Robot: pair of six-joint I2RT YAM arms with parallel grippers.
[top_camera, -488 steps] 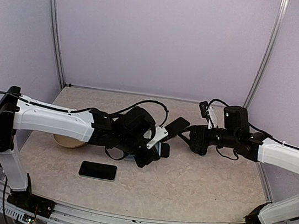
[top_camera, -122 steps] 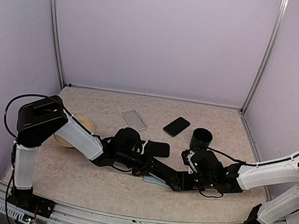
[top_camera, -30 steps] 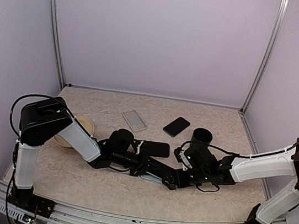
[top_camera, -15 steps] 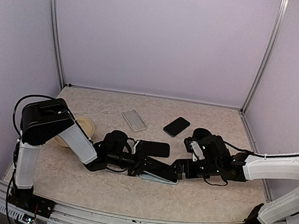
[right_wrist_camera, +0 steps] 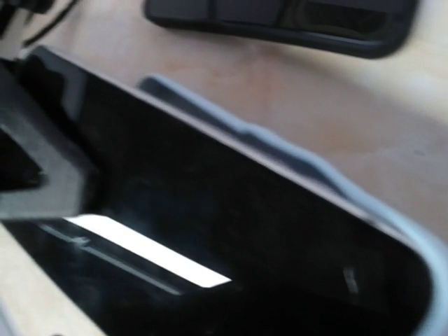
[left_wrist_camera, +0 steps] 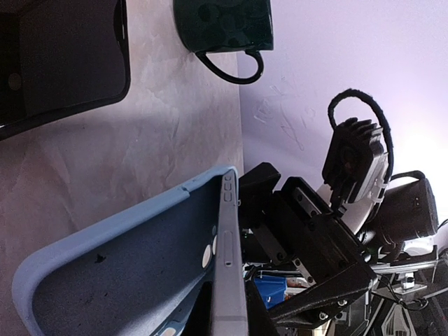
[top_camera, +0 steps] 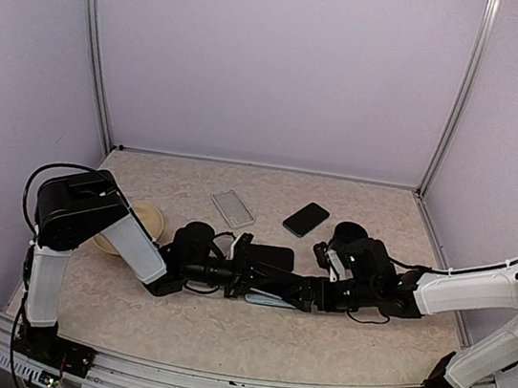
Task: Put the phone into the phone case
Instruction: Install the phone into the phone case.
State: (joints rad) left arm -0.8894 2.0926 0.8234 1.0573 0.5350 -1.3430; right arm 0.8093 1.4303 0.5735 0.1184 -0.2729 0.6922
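Observation:
A light blue phone case (top_camera: 259, 298) lies low over the table's middle, and its dark inside fills the left wrist view (left_wrist_camera: 126, 273). My left gripper (top_camera: 240, 274) is shut on a black phone. My right gripper (top_camera: 315, 294) faces it from the right, still wide open, closing around the same phone (top_camera: 280, 288). The phone fills the right wrist view (right_wrist_camera: 231, 231), tilted over the case's blue rim (right_wrist_camera: 294, 164), which shows just behind it. The right fingers are hidden in that view. The right gripper also shows in the left wrist view (left_wrist_camera: 308, 238).
A second black phone or case (top_camera: 269, 256) lies just behind the grippers. Another black phone (top_camera: 306, 219) and a clear case (top_camera: 233, 209) lie farther back. A dark cup (top_camera: 350, 236) stands at the right and a tan bowl (top_camera: 134, 225) at the left.
The right gripper has moved down and toward the front to meet the phone. The left gripper has come down, now holding the phone. The two grippers now face each other closely.

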